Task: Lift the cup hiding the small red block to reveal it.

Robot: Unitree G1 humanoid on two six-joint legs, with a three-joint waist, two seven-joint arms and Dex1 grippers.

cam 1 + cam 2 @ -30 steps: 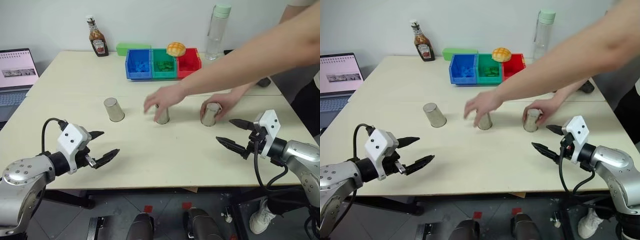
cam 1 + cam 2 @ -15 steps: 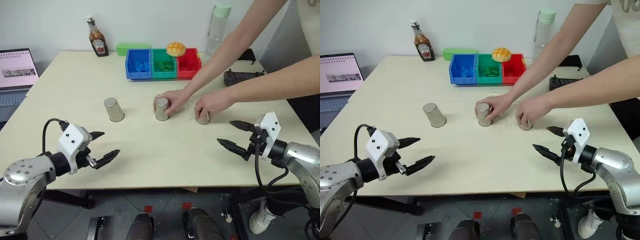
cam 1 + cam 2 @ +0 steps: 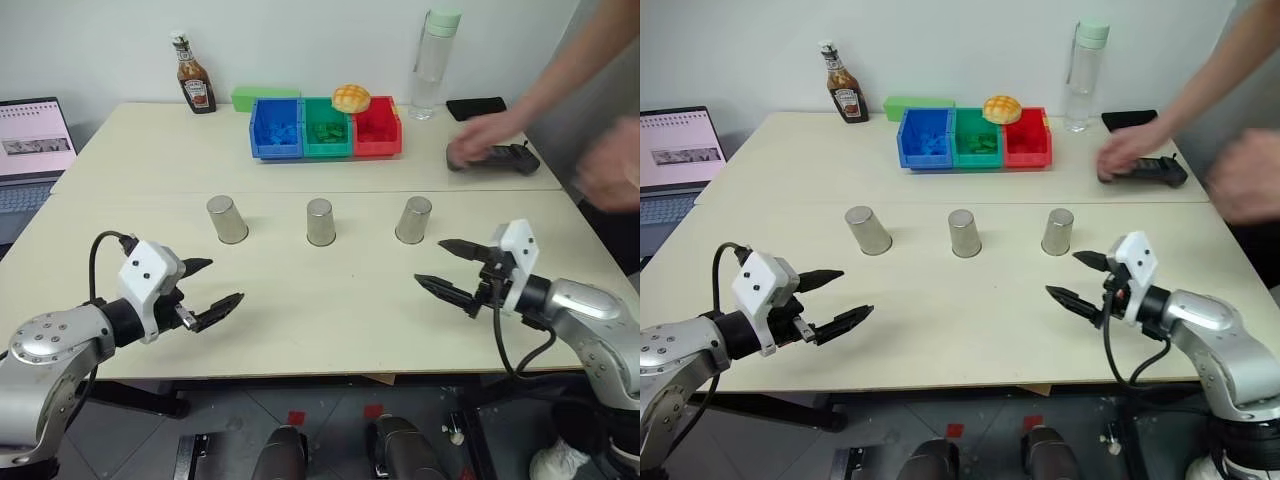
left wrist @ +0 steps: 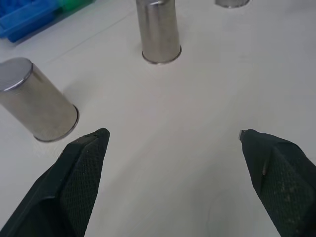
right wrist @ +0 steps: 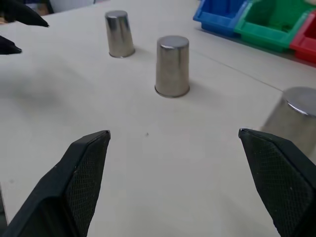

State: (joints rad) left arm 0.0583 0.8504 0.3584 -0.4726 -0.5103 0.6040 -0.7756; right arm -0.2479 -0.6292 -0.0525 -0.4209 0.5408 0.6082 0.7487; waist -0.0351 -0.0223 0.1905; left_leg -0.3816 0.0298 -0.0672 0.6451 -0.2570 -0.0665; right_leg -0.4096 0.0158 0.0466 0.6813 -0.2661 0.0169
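While three upturned cups point(image 3: 321, 222) wait in a row, both pincers hover apart, empty.
Left pincer point(image 3: 207, 290) and right pincer point(image 3: 444, 267) hang short of the cups; block hidden, under which I cannot tell.

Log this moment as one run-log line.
cups: three cups upside down in row, none lifted | red block: hidden | left gripper: open, empty | right gripper: open, empty, nearest right cup

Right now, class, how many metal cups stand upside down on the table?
3, in a row across the table: the left cup, the middle cup and the right cup. All stand apart, none hidden.
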